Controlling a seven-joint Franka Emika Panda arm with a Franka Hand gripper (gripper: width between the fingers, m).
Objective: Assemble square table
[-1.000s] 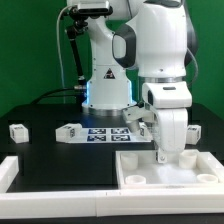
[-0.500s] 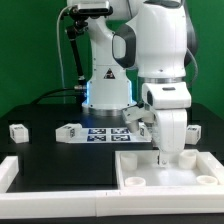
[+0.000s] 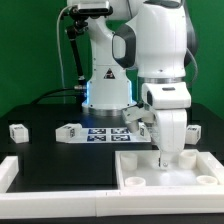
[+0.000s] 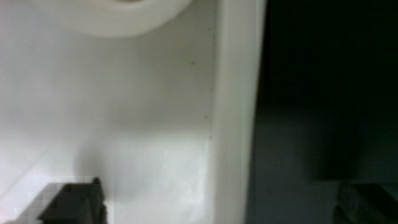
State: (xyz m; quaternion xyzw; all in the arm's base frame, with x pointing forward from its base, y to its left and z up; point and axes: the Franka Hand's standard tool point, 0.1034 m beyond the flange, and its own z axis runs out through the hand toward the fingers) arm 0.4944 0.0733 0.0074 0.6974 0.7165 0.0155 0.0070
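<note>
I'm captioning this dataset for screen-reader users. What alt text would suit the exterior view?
A white robot arm reaches straight down over a white square tabletop at the exterior view's lower right, with its jaws open. Small tagged white legs and the marker board lie behind it on the black table.

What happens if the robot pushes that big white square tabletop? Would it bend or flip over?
Probably neither. The tabletop looks like a thick slab with a raised rim, so likely stiff. It lies flat and wide on the black table, so it would sooner slide than tip. It looks like plastic, so perhaps fairly light.
</note>
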